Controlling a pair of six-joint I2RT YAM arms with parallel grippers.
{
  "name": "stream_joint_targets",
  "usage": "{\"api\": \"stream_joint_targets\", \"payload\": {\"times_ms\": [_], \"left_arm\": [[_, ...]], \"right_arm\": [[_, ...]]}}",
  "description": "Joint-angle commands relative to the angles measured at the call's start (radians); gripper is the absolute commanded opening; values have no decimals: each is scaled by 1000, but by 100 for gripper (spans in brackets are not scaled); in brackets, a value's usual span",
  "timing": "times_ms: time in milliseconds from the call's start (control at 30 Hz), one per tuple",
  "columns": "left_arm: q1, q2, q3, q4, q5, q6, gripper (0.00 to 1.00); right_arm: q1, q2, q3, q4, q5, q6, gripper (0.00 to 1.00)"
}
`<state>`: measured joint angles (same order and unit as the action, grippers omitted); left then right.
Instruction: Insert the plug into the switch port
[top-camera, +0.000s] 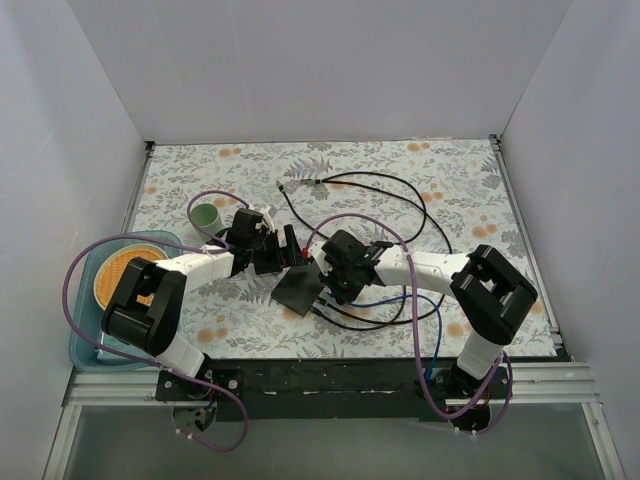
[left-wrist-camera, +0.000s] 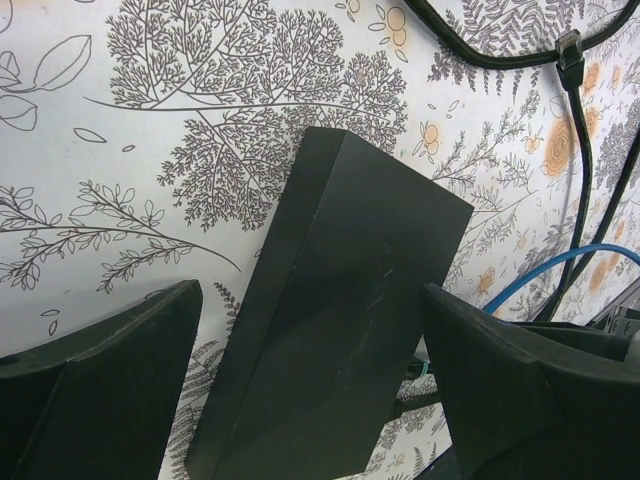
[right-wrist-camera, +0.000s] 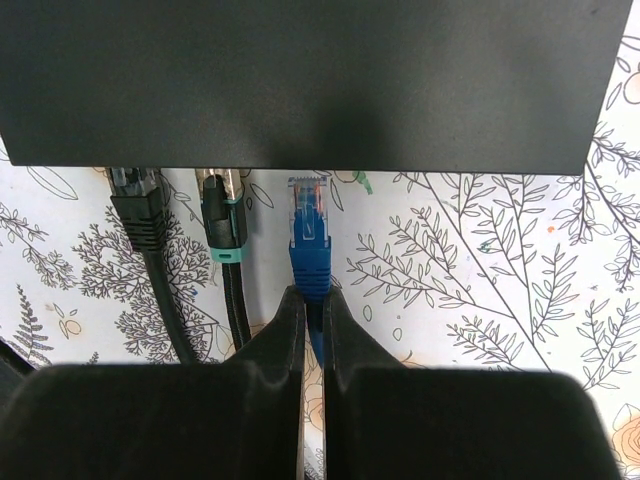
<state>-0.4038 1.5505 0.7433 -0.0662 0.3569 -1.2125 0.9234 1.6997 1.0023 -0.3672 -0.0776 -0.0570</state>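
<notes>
The switch (top-camera: 298, 290) is a flat dark grey box lying on the floral mat. In the left wrist view the switch (left-wrist-camera: 340, 320) lies between my left gripper's (left-wrist-camera: 310, 300) open fingers (left-wrist-camera: 120, 380), which do not touch it. My right gripper (right-wrist-camera: 313, 300) is shut on the blue plug (right-wrist-camera: 309, 240), just behind its boot. The plug's clear tip points at the switch's long edge (right-wrist-camera: 300, 80) and sits right at it; the sockets are hidden under that edge. Two black cables (right-wrist-camera: 140, 215) are plugged in to its left, one with a teal collar (right-wrist-camera: 225, 225).
A teal tray (top-camera: 85, 335) with an orange plate and a green cup (top-camera: 206, 215) stand at the left. A black cable loop (top-camera: 400, 200) lies behind the arms on the mat. A blue cable (left-wrist-camera: 560, 265) trails to the right of the switch.
</notes>
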Motion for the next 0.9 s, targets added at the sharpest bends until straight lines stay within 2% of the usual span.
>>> {"api": "stream_joint_targets", "payload": {"times_ms": [0, 867], "left_arm": [[2, 0, -15, 29, 25, 1, 89], [0, -10, -48, 62, 83, -10, 89]], "right_arm": [[12, 38, 16, -65, 1, 2, 1], [15, 121, 145, -144, 38, 34, 1]]}}
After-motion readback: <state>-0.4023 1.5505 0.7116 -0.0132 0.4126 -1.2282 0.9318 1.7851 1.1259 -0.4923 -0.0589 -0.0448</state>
